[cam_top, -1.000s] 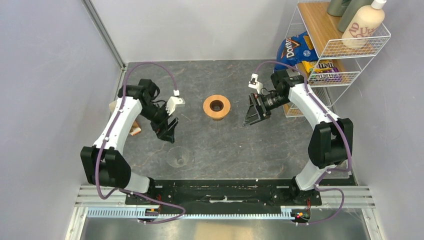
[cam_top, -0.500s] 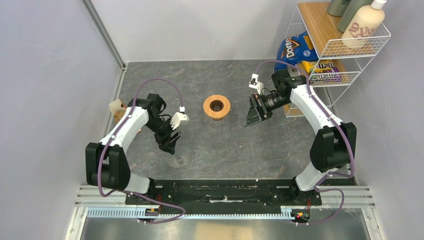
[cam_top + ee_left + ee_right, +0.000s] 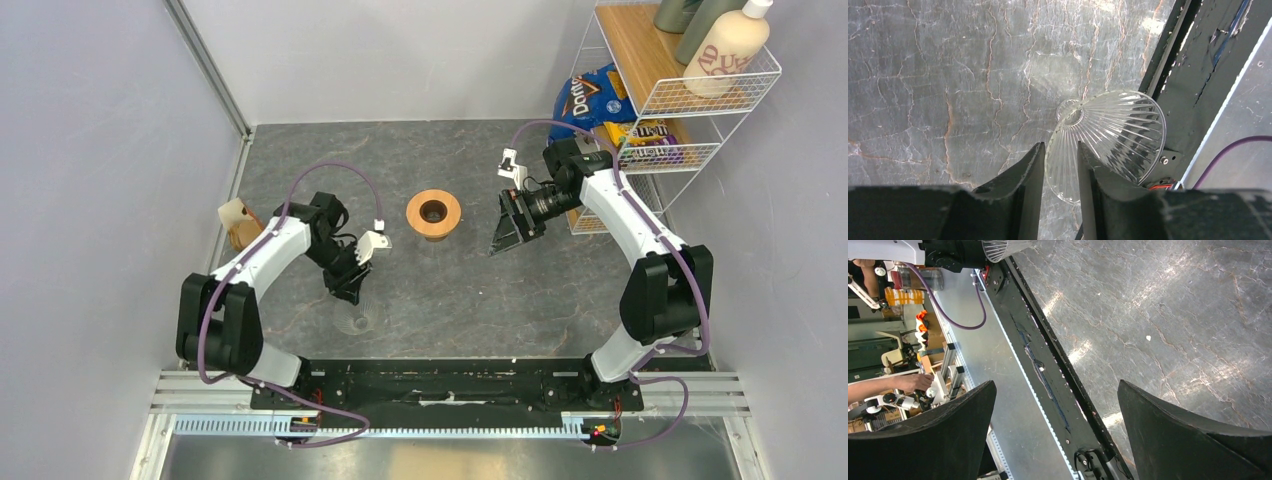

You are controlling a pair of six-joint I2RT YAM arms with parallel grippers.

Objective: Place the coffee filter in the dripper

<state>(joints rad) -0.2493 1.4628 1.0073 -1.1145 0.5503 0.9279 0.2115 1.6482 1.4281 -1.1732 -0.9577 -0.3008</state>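
Note:
The dripper stands in two parts. Its clear ribbed glass cone (image 3: 357, 316) (image 3: 1118, 135) stands upright near the front edge, and its wooden ring collar (image 3: 433, 214) sits at mid-table. My left gripper (image 3: 350, 291) (image 3: 1059, 146) is down at the cone, its fingers narrowed to a small gap with the glass rim between them. Whether they press on the glass does not show. A tan paper piece, apparently the coffee filter (image 3: 240, 222), lies at the table's left edge. My right gripper (image 3: 507, 232) (image 3: 1055, 385) hovers wide open right of the collar, holding nothing.
A white wire shelf (image 3: 690, 95) at the back right holds bottles (image 3: 725, 45), a blue chip bag (image 3: 588, 97) and a candy bag (image 3: 645, 133). Grey walls close the left and back sides. The black base rail (image 3: 450, 385) runs along the near edge.
My left arm moved down to the glass cone, and its jaws narrowed around the cone's rim. The right arm barely moved.

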